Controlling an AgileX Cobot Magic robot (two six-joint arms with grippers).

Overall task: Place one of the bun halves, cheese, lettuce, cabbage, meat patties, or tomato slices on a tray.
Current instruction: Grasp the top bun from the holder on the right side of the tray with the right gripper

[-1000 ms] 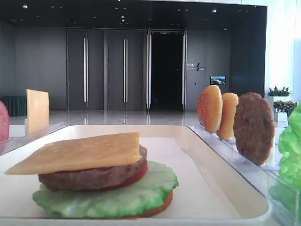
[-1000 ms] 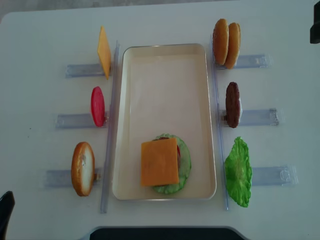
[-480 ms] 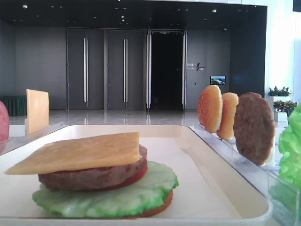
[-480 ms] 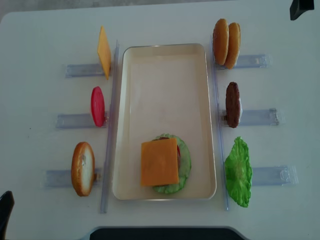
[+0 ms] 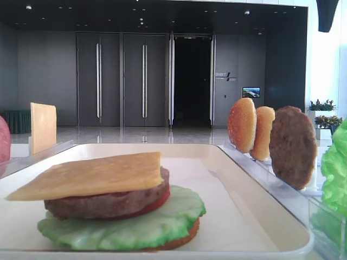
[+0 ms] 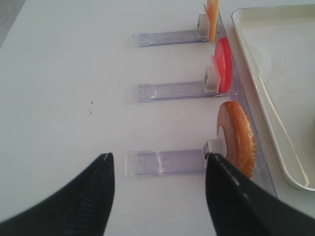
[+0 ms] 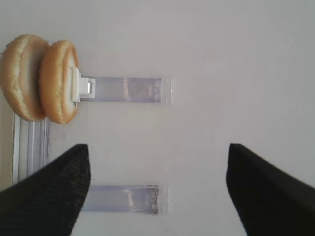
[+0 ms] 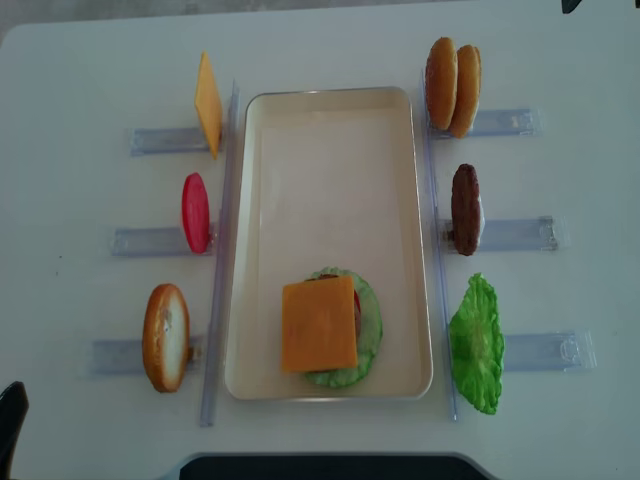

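The cream tray (image 8: 330,130) holds a stack near its front end: cheese (image 8: 319,323) over a meat patty (image 5: 108,203), tomato, lettuce (image 5: 162,222) and a bun. In the racks stand two bun halves (image 8: 452,86), a patty (image 8: 465,208), lettuce (image 8: 476,343), cheese (image 8: 207,103), a tomato slice (image 8: 195,212) and a bun half (image 8: 166,337). My right gripper (image 7: 156,147) hangs open and empty above the table, right of the two bun halves (image 7: 42,78). My left gripper (image 6: 159,157) is open and empty, just left of the bun half (image 6: 238,137).
Clear plastic racks (image 8: 515,235) lie on both sides of the tray, with long clear rails (image 8: 222,250) along its edges. A dark edge (image 8: 330,467) borders the table at the front.
In the overhead view the right gripper has moved up along the right edge to the far corner, nearly out of frame. It now shows at the low view's top right.
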